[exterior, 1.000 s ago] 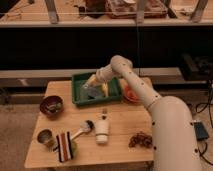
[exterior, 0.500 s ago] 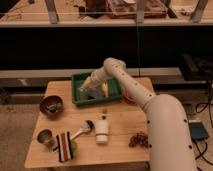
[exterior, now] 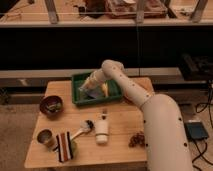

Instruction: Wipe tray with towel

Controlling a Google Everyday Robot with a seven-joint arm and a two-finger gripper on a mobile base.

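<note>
Green tray (exterior: pixel 100 102) sits at the far edge of the table (exterior: pixel 120 125), long axis running left-right along that edge. The arm reaches down into its left half. End effector (exterior: pixel 85 91) is closed, tip low on the tray floor w/ the pale towel (exterior: pixel 93 93) bunched right at it. Can't tell if the towel is pinched or just pressed. Yellow item (exterior: pixel 105 89) lies beside the towel.

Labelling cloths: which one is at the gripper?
The pale towel inside the green tray, at the tip of the shut gripper. The striped cloth lies far off, near the front left corner of the table.
</note>
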